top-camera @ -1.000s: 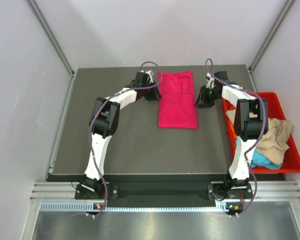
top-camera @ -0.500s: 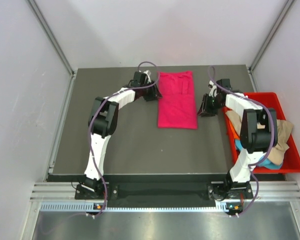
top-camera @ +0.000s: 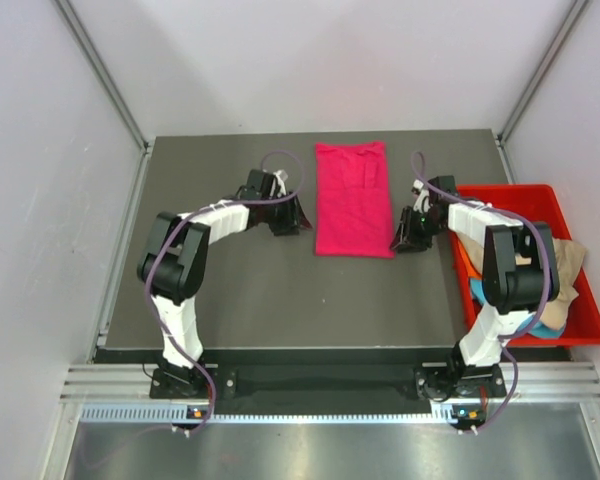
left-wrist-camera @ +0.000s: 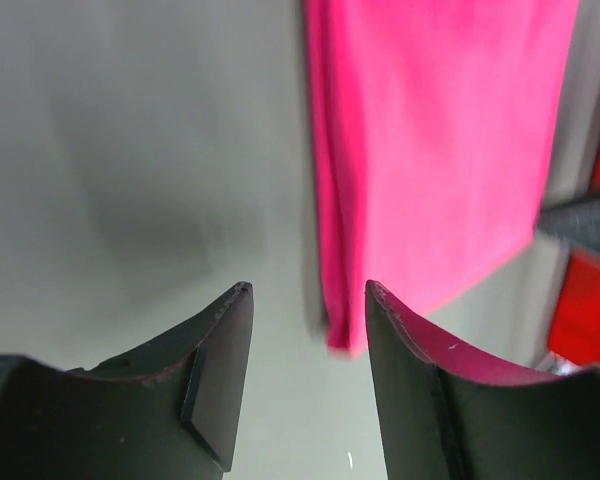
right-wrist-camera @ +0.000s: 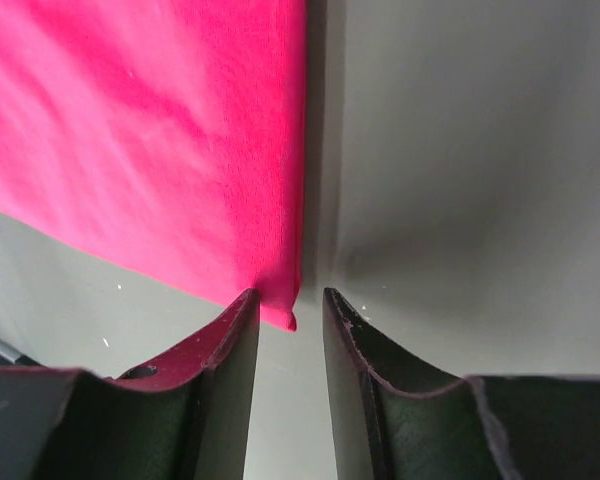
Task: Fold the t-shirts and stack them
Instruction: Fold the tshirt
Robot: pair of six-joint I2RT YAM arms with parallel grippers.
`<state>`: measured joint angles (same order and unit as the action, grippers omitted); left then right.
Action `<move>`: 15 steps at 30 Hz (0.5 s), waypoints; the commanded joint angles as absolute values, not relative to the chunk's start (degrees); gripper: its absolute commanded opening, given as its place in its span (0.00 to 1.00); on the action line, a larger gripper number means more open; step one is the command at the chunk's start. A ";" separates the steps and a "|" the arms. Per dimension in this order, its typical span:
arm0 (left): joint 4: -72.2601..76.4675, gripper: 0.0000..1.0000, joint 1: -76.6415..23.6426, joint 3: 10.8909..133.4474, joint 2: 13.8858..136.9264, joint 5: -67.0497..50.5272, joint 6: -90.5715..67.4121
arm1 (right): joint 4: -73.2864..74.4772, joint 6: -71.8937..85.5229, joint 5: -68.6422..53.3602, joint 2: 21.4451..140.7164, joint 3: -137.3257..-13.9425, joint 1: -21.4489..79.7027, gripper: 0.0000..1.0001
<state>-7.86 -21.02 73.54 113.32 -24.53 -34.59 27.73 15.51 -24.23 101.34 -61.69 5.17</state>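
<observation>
top external alone: tan t-shirt

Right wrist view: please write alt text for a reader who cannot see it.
A bright magenta-pink cloth t-shirt lies flat on the grey table, filling the upper left. Its near corner shows in the narrow gap between the two dark jaws at the bottom, which stand slightly apart.

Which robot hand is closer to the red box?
The right. The right gripper is near the red bin's left wall, between the bin and the pink shirt. The left gripper is on the shirt's other side, farther away.
</observation>
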 commanded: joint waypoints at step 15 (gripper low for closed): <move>8.61 0.21 -25.93 60.91 112.15 -32.00 -38.58 | 21.88 15.47 -25.14 100.02 -57.66 5.63 0.20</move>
<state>4.54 -25.23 61.91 111.33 -31.66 -38.76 23.44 15.57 -25.52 101.32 -58.33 5.23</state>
